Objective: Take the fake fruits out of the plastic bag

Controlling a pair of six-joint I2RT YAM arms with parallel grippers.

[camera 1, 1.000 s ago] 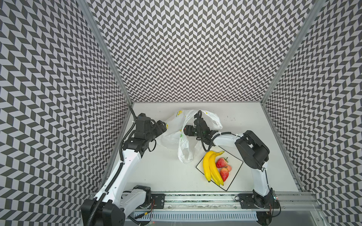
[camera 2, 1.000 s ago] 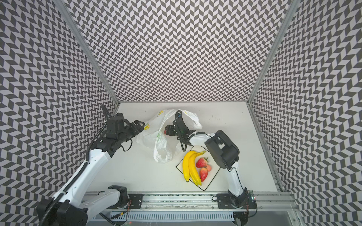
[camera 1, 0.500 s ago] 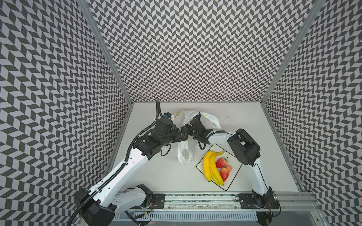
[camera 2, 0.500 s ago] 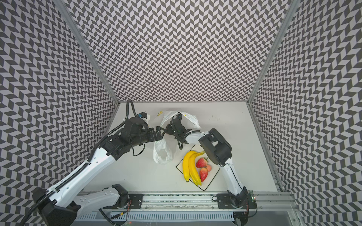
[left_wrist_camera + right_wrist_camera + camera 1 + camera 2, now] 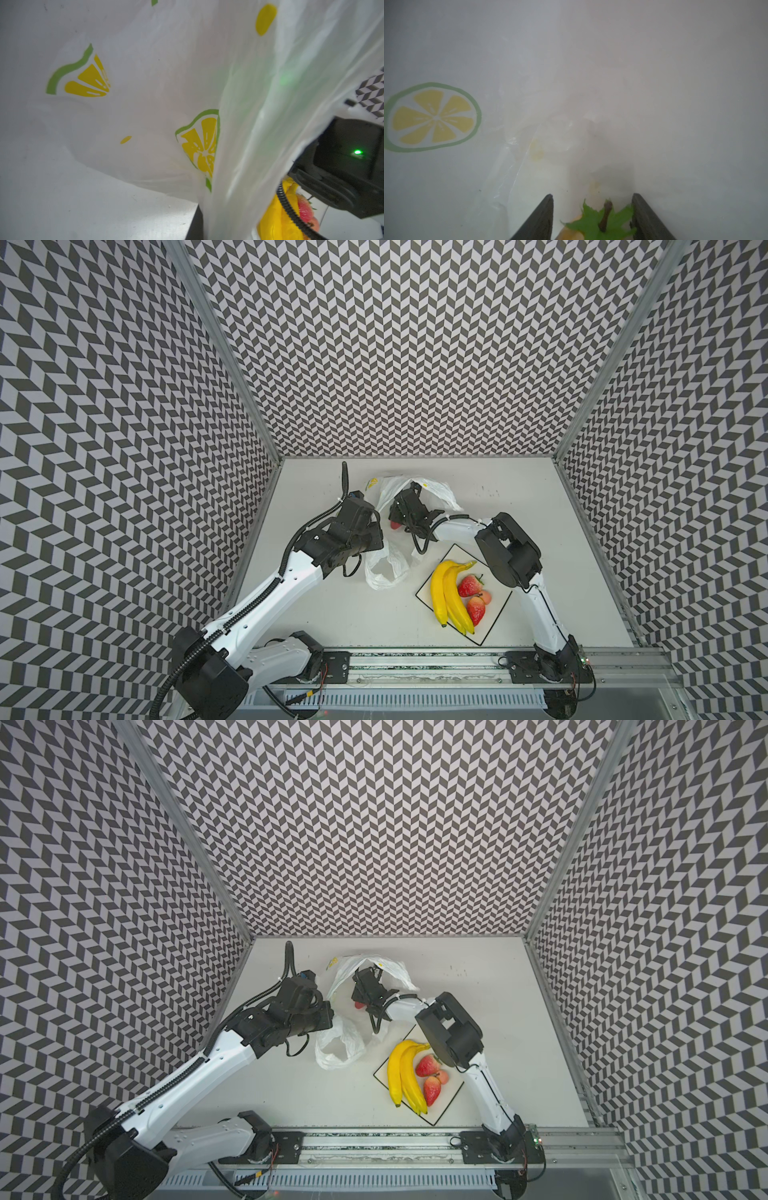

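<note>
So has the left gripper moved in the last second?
Yes. The left gripper has swung away from the left wall toward the plate, and now sits shut on the plastic bag.

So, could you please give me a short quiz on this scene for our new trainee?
1. How many strawberries lie on the plate?
2. True or false: the bananas are inside the plastic bag.
3. What sits between the jaws of the right gripper: A) a green-capped strawberry, B) a banana, C) nothing?
Key: 1) two; 2) false; 3) A.
</note>
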